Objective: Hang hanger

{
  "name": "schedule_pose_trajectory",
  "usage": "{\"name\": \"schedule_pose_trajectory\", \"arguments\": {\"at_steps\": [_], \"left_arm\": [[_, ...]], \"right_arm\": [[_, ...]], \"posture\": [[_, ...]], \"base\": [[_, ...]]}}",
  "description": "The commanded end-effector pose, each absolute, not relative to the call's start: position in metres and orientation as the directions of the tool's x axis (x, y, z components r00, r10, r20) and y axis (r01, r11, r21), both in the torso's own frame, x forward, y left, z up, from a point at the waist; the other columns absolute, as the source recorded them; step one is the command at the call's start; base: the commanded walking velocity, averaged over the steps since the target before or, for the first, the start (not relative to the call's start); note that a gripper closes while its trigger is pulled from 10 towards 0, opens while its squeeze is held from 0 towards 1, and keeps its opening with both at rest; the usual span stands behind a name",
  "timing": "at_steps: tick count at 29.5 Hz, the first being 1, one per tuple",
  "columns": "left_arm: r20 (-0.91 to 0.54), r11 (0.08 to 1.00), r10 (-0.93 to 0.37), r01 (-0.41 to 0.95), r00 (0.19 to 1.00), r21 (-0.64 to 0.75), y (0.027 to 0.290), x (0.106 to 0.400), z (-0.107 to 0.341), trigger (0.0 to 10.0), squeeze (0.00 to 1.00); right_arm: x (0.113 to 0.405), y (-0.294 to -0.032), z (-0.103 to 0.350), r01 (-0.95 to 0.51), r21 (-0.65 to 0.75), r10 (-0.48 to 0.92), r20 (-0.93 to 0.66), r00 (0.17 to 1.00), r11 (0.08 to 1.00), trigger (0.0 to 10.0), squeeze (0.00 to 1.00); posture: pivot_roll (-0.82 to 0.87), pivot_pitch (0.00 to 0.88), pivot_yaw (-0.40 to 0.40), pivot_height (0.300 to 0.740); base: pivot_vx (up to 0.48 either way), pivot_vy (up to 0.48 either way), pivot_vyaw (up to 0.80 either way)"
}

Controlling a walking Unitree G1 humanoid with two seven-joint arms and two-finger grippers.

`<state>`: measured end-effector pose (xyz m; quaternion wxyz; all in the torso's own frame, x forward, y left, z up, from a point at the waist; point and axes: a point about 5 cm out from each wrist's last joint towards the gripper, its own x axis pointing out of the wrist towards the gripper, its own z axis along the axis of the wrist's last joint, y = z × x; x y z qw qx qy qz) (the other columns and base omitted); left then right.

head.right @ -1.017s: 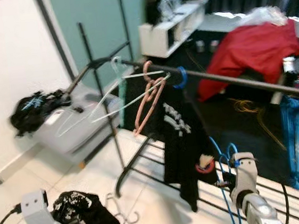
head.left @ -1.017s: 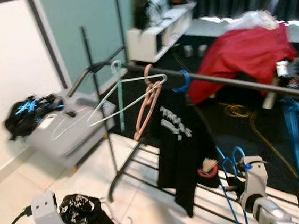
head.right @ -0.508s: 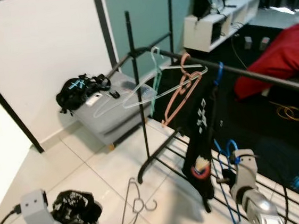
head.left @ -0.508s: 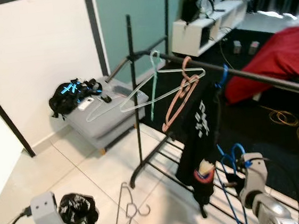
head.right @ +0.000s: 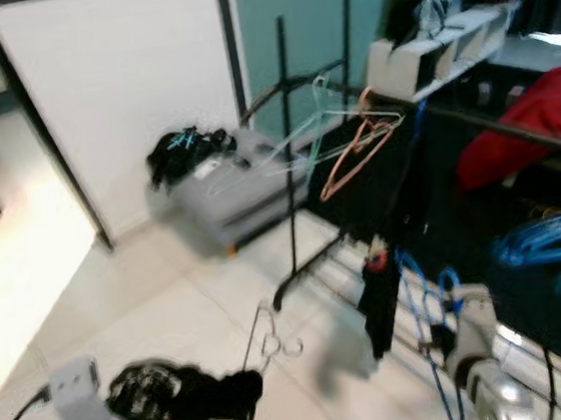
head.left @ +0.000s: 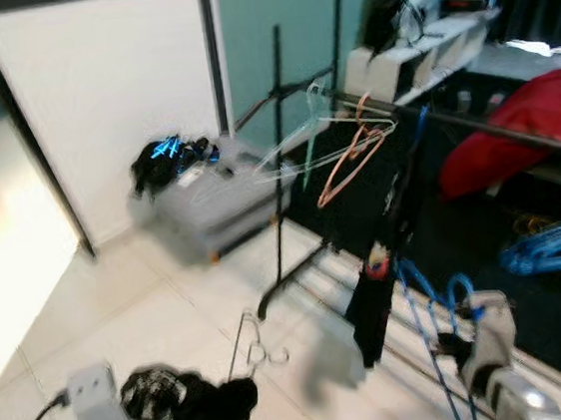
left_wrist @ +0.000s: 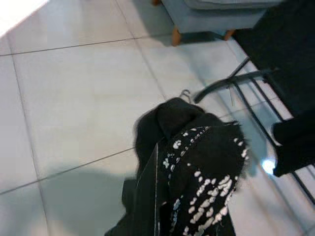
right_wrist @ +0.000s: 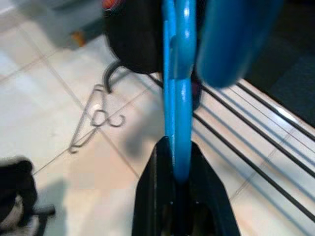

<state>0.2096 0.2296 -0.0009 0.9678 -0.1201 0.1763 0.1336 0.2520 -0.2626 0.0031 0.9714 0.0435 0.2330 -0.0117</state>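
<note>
Blue hanger [right_wrist: 177, 98]: clamped between the two black fingers [right_wrist: 150, 196] of the right claw [right_wrist: 174, 182]; its hook loops rise above the claw in the head views [head.left: 440, 298], and its lower part is cut off by the picture's edge.
Right claw: low at the robot's right, fingers together on the blue hanger, just in front of the rack's lower bars.
Left claw [left_wrist: 157, 196]: low at the robot's left, clamped on a black garment [left_wrist: 197, 177] with white speckles that drapes over it and hides the fingers.
Clothes rack [head.left: 287, 149]: beyond the right claw; its top rail runs away to the right and blurs out there.
On the rail: a pale green hanger [head.left: 299, 148], a pink hanger [head.left: 350, 153] and a dark shirt [head.left: 377, 220], side by side, above and ahead of the right claw.
Wire hanger [right_wrist: 96, 123]: flat on the floor tiles, between the two claws, near the rack's foot.
Open room: bare pale floor [left_wrist: 74, 83] ahead of the left claw.
Farther off: a grey bench [head.left: 209, 202] with a black bag [head.left: 170, 161] on it by the wall; a red cover [head.left: 523, 129] far right.
Hard to make out: both head views are blurred; blue streaks [head.left: 550, 247] at right cannot be identified.
</note>
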Motion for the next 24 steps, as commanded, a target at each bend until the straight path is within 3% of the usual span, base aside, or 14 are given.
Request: {"name": "schedule_pose_trajectory", "arguments": {"at_steps": [1,19,24], "left_arm": [[-0.332,0.937,0.227,-0.298,0.916,-0.181,0.2342,0.2154,0.0070,10.0,0.00],[-0.330,0.937,0.235,-0.304,0.914,-0.174,0.2358,0.2168,0.0083,10.0,0.00],[-0.325,0.934,0.261,-0.323,0.909,-0.154,0.2378,0.2174,0.0090,10.0,0.00]], "right_arm": [[0.2555,-0.2616,0.0061,0.030,0.071,0.004,-0.438,0.899,0.997,10.0,0.00],[0.2573,-0.2599,0.0057,0.012,0.071,0.020,-0.436,0.900,0.997,10.0,0.00],[0.2578,-0.2597,0.0063,0.021,0.085,0.017,-0.425,0.905,0.996,10.0,0.00]], "posture": [[0.01,0.000,-0.028,0.740],[0.02,0.000,-0.032,0.740],[0.02,0.000,-0.030,0.740]], "base": [[0.000,0.000,0.80],[0.000,0.000,0.80],[0.480,0.000,0.32]]}}
